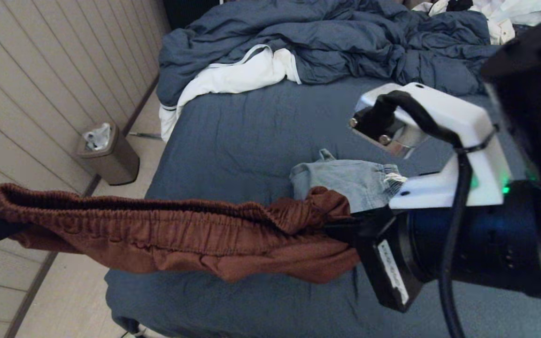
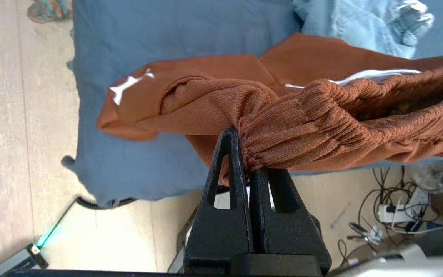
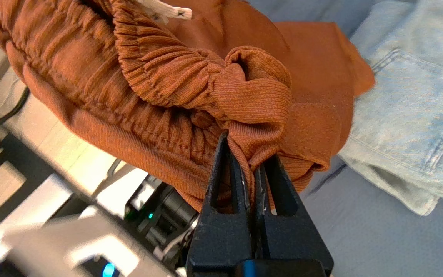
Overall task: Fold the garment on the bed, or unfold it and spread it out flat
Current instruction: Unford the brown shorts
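Rust-brown ribbed shorts (image 1: 172, 239), one pair, hang stretched between two grippers, left gripper (image 2: 246, 161) and right gripper (image 3: 250, 169), jaws clenched on the waistband. One denim garment (image 1: 345, 180) lies on the bed (image 1: 242, 136); one bin (image 1: 108, 155) holds what looks like crumpled plastic.

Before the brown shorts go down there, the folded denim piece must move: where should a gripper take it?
Grip the denim garment at its raised far-left corner, coming from above; it lies flat on the bed, with that corner bare of the brown shorts.

shorts (image 1: 172, 234): ribbed rust knit, matt | bed (image 1: 233, 141): smooth cloth sheet | bin (image 1: 111, 157): smooth plastic
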`<state>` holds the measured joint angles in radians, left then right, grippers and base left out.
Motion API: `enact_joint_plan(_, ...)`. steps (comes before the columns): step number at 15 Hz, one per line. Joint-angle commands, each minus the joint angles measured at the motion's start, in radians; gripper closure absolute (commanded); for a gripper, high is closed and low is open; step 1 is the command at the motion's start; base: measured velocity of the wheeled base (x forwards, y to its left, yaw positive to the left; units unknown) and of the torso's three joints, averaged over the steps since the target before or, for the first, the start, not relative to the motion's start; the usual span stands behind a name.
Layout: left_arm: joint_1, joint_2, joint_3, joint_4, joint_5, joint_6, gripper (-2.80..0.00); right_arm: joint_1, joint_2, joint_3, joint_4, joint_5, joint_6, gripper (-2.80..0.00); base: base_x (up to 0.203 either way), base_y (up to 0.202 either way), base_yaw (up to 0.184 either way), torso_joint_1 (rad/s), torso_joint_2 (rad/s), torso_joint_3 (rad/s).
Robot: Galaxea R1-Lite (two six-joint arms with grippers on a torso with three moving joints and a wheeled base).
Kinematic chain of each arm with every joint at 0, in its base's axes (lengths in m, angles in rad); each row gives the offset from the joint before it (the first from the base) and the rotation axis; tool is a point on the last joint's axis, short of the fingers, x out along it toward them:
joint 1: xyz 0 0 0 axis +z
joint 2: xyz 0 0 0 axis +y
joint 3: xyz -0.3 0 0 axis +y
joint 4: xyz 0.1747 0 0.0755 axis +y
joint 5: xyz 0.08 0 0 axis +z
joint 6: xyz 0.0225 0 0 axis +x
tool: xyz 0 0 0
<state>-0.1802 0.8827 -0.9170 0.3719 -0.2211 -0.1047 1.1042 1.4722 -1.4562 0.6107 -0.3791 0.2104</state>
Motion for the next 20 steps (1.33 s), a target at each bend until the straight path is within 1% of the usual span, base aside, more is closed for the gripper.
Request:
enact_joint_plan(1, -0.002, -0.075, -0.014, 0.032, -0.001, -0.001, 0.0, 0.02, -0.048, 0.008, 0.021, 0.0, 0.002, 0.0, 0.0, 0.0, 0.0, 0.0, 0.0, 0.0)
enact_joint_plan(2, -0.006, -0.088, -0.021, 0.054, -0.006, -0.001, 0.0, 0.028, -0.054, 0.011, 0.036, 0.006, 0.004, 0.0, 0.0, 0.0, 0.0, 0.0, 0.0, 0.0)
enact_joint_plan(3, -0.013, -0.095, -0.023, 0.066, -0.032, -0.001, 0.0, 0.031, -0.056, 0.015, 0.037, 0.015, 0.005, 0.0, 0.0, 0.0, 0.0, 0.0, 0.0, 0.0)
enact_joint_plan(5, -0.015, -0.097, -0.025, 0.095, -0.086, -0.001, 0.0, 0.038, -0.062, 0.023, 0.035, 0.061, 0.005, 0.0, 0.0, 0.0, 0.0, 0.0, 0.0, 0.0)
enact_joint_plan(6, -0.015, -0.104, -0.025, 0.1, -0.099, -0.001, 0.0, 0.051, -0.062, 0.022, 0.035, 0.079, 0.004, 0.0, 0.0, 0.0, 0.0, 0.0, 0.0, 0.0)
enact_joint_plan(8, -0.016, -0.125, -0.025, 0.1, -0.099, -0.001, 0.0, 0.077, -0.062, 0.015, 0.035, 0.096, 0.002, 0.0, 0.0, 0.0, 0.0, 0.0, 0.0, 0.0)
enact_joint_plan(11, -0.016, -0.173, -0.032, 0.113, -0.1, -0.001, 0.0, 0.145, -0.065, 0.013, 0.036, 0.109, 0.0, 0.0, 0.0, 0.0, 0.0, 0.0, 0.0, 0.0)
enact_joint_plan(12, -0.016, -0.179, -0.043, 0.126, -0.116, -0.001, 0.0, 0.171, -0.066, 0.012, 0.035, 0.111, 0.0, 0.0, 0.0, 0.0, 0.0, 0.0, 0.0, 0.0)
enact_joint_plan(14, -0.016, -0.165, -0.096, 0.169, -0.176, -0.009, 0.0, 0.193, -0.062, -0.02, 0.036, 0.13, 0.003, 0.0, 0.0, 0.0, 0.0, 0.0, 0.0, 0.0)
enact_joint_plan(16, -0.016, -0.16, -0.157, 0.224, -0.208, -0.017, 0.0, 0.204, -0.062, -0.056, 0.05, 0.199, 0.009, 0.0, 0.0, 0.0, 0.0, 0.0, 0.0, 0.0)
enact_joint_plan(17, -0.016, -0.169, -0.165, 0.241, -0.211, -0.018, 0.0, 0.203, -0.061, -0.067, 0.07, 0.235, 0.02, 0.0, 0.0, 0.0, 0.0, 0.0, 0.0, 0.0)
enact_joint_plan(19, -0.016, -0.198, -0.141, 0.271, -0.208, -0.018, 0.0, 0.195, -0.049, -0.063, 0.093, 0.304, 0.043, 0.0, 0.0, 0.0, 0.0, 0.0, 0.0, 0.0)
enact_joint_plan(20, -0.016, -0.209, -0.128, 0.29, -0.21, -0.018, 0.0, 0.188, -0.037, -0.057, 0.093, 0.324, 0.044, 0.0, 0.0, 0.0, 0.0, 0.0, 0.0, 0.0)
